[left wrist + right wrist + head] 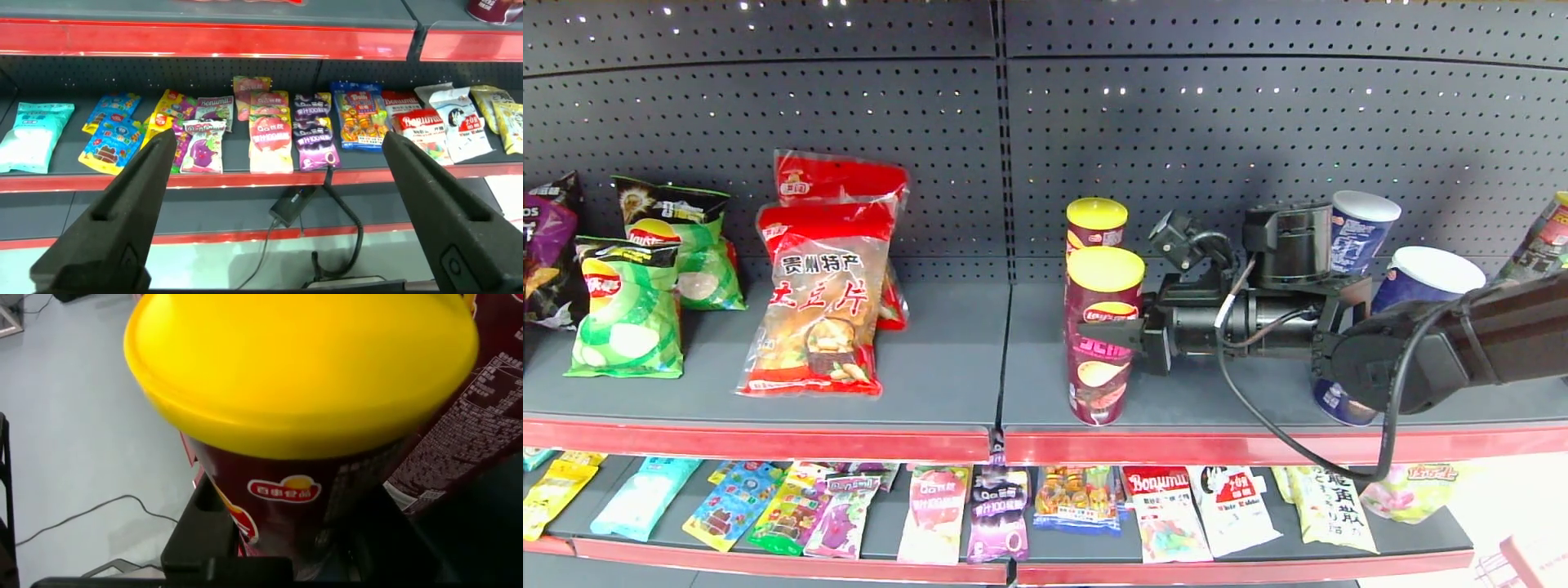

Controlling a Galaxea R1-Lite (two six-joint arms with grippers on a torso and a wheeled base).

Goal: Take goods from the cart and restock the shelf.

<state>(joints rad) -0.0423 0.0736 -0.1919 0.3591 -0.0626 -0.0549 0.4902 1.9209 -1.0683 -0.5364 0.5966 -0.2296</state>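
Right claw [1104,336] clamps a purple can [1099,388] by its sides in the head view, the can upright near the front edge of the shelf [931,359], its yellow lid [1105,268] shut. A second can [1096,222], also lidded, stands just behind it. Two blue cups [1364,224] with white lids sit beyond the arm, their contents hidden. Farther left stand red bags [817,310] and green bags [629,310].

From the left wrist, the left claw [278,137] hangs with fingers [139,196] wide apart and nothing between them, facing a lower shelf [245,181] lined with sweet packets [270,131].

From the right wrist, the lid [302,367] looms close, the can's body wedged between the right claw's [302,555] dark fingers [204,531], the second can [474,416] just beside it.
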